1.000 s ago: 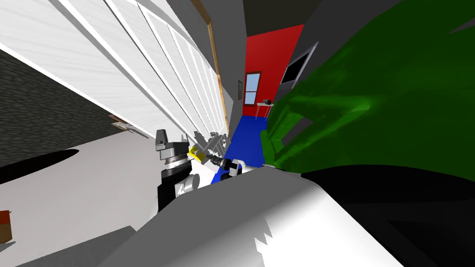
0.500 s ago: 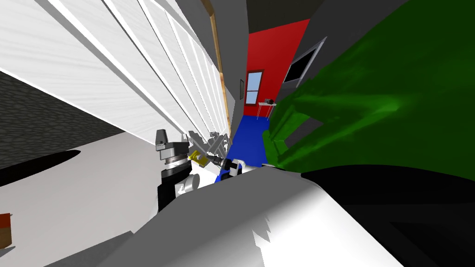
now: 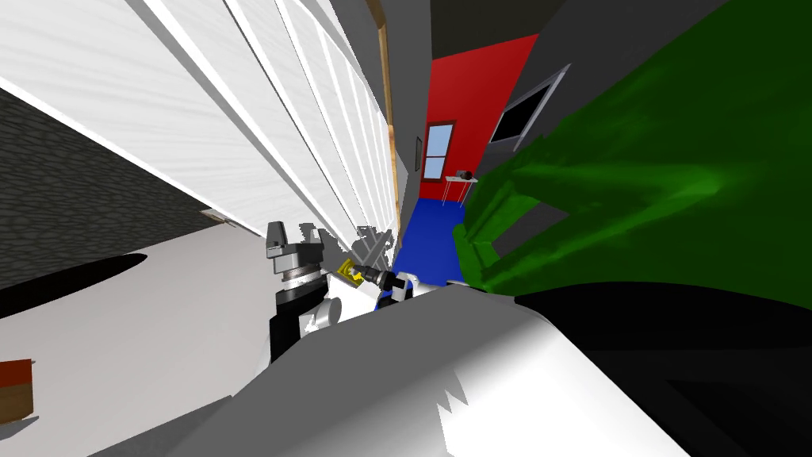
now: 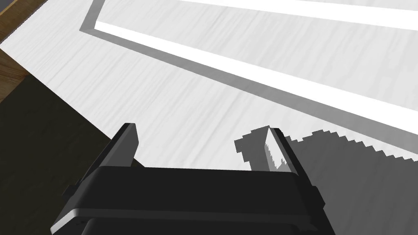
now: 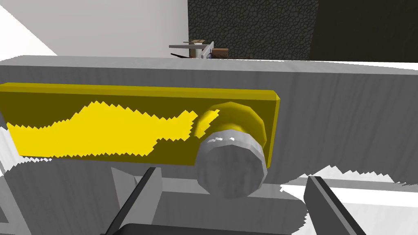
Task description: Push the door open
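Observation:
The white panelled door fills the upper left of the head view, its face slanting away toward a wooden frame. The left wrist view shows the same door, with my left gripper open and its fingertips close against the panel. In the head view the left gripper stands at the door's lower part. A yellow plate with a grey round knob sits on the door's grey edge. My right gripper is open, the knob just beyond its spread fingers, untouched. The head view has the yellow plate at the right gripper.
A big green shape crowds the right side close to me. Past the door, a blue floor leads to a red wall with a window and a small table. A dark stone wall and a brown object lie to the left.
The whole head view has shifted, so I have moved. The door's face looks steeper and its edge with the yellow plate sits further right, nearer my right wrist.

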Controlling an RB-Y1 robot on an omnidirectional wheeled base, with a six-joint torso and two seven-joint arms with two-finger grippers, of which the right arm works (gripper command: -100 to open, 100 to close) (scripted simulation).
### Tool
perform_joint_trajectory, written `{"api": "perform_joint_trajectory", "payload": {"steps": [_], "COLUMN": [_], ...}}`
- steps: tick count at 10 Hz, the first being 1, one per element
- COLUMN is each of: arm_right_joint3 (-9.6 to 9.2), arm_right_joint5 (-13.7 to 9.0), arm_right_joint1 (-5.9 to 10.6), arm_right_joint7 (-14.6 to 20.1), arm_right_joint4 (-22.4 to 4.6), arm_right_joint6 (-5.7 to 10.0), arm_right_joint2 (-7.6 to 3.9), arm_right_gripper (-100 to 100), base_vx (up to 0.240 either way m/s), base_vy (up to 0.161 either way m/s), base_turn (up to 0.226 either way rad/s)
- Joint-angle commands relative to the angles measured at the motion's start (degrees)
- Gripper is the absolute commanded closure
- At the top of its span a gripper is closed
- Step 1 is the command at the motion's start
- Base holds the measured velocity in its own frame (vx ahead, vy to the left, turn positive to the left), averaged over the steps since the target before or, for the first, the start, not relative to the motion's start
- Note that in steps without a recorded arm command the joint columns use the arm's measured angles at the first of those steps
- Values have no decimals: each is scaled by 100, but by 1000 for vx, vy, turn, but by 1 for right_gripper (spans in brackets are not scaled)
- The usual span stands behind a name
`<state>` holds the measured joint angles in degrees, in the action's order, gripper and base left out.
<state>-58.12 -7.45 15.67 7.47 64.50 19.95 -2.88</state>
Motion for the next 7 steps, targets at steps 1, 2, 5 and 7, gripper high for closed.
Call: {"api": "perform_joint_trajectory", "payload": {"steps": [1,2,5,7], "arm_right_joint3": [26,16,16,16], "arm_right_joint5": [5,4,4,4], "arm_right_joint1": [-5,-8,-8,-8], "arm_right_joint7": [-8,-7,-7,-7], "arm_right_joint4": [-19,-6,-6,-6], "arm_right_joint6": [-7,-5,-5,-5], "arm_right_joint2": [56,34,34,34], "arm_right_gripper": [-100,-100,100,100], "base_vx": [62,28,-8,-4], "base_vy": [140,54,-16,-8], "base_turn": [12,-5,2,0]}}
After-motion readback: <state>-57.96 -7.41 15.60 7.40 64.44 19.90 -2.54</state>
